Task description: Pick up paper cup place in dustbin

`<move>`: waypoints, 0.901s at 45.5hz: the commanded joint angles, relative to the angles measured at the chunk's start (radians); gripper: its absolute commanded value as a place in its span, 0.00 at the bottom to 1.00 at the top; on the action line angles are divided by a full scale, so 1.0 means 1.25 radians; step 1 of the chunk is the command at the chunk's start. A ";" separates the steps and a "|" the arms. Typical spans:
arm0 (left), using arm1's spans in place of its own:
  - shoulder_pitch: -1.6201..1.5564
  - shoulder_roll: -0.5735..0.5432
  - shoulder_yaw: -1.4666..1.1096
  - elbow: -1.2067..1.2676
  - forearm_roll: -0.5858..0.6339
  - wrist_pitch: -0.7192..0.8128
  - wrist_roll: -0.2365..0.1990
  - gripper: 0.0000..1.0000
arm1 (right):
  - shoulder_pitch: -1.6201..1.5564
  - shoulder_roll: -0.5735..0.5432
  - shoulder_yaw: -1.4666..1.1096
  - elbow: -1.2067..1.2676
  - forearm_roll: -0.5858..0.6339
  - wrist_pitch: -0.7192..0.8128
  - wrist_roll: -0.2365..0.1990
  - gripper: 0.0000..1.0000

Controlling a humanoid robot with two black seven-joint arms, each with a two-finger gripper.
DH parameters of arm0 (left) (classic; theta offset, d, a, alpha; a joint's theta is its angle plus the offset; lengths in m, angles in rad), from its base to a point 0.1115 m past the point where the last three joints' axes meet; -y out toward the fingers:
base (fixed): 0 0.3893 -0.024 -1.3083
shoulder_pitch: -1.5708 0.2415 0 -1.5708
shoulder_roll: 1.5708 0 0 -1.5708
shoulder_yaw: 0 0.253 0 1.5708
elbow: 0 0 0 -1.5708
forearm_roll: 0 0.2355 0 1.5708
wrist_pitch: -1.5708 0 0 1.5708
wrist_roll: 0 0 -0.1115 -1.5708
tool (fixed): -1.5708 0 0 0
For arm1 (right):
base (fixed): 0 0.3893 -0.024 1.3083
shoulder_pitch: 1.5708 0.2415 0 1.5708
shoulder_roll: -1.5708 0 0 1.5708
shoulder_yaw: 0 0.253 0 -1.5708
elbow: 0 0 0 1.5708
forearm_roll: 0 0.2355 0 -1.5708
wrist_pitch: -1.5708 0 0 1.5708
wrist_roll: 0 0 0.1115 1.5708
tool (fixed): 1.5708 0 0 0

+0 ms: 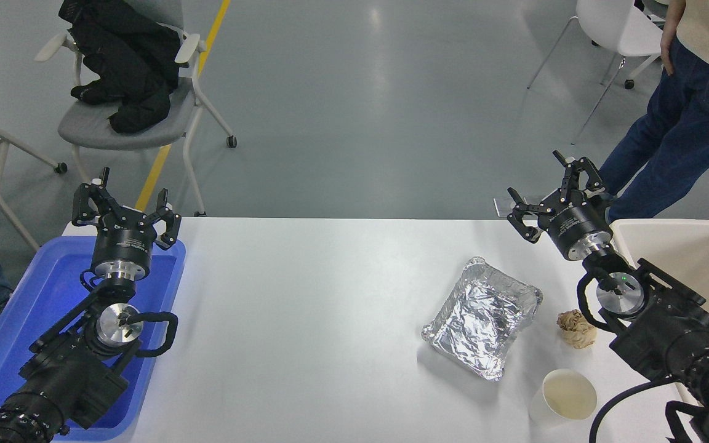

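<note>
You have a smooth, faintly glossy white table (pixel 305 307) under everything. The silver foil tray (pixel 484 317) is crinkled, shiny metal foil. The brown paper ball (pixel 576 328) is rough and crumpled; the paper cup (pixel 567 397) looks matt and smooth. Glossy plastic for the blue tray (pixel 16 332) — the cream dustbin (pixel 687 246) looks duller. Both arms are matt black with brushed-metal discs.

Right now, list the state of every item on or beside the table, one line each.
paper cup: upright, open, not held
foil tray: empty, crinkled
brown paper ball: crumpled, beside the tray
dustbin: open, inside not visible
blue tray: under the left arm
left gripper: open, empty
right gripper: open, empty, beyond the cup
</note>
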 commanded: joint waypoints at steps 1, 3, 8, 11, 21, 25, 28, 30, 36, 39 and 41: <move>0.000 0.000 -0.001 0.000 0.000 0.000 -0.001 0.99 | 0.001 0.001 -0.012 -0.006 0.001 0.000 0.001 1.00; 0.000 0.000 -0.001 0.000 -0.002 0.000 0.000 0.99 | 0.001 0.001 -0.013 -0.003 0.001 0.000 0.001 1.00; 0.000 0.002 0.004 0.000 -0.002 0.000 -0.002 0.99 | 0.000 0.001 -0.016 -0.001 -0.008 0.002 0.001 1.00; 0.000 0.002 0.004 0.000 -0.002 0.000 -0.002 0.99 | 0.000 0.005 -0.018 0.000 -0.015 0.003 0.001 1.00; 0.000 0.004 0.007 0.000 -0.002 0.000 -0.002 0.99 | 0.035 0.018 -0.137 0.033 -0.063 0.002 0.002 1.00; 0.000 0.004 0.007 0.000 -0.002 0.000 -0.003 0.99 | 0.060 -0.002 -0.202 0.048 -0.093 0.003 0.002 1.00; 0.000 0.004 0.007 0.000 -0.002 0.000 -0.002 0.99 | 0.082 -0.031 -0.244 0.069 -0.118 0.003 0.002 1.00; 0.000 0.004 0.007 0.000 -0.003 0.000 -0.003 0.99 | 0.095 -0.053 -0.265 0.087 -0.133 0.000 0.001 1.00; 0.000 0.004 0.007 0.000 -0.003 0.000 -0.002 0.99 | 0.147 -0.144 -0.323 0.152 -0.191 0.000 -0.002 1.00; 0.000 0.004 0.007 0.000 -0.003 0.000 -0.002 0.99 | 0.173 -0.196 -0.359 0.206 -0.225 0.000 -0.003 1.00; 0.000 0.004 0.007 0.000 -0.003 0.000 -0.002 0.99 | 0.199 -0.242 -0.386 0.255 -0.262 0.000 -0.004 1.00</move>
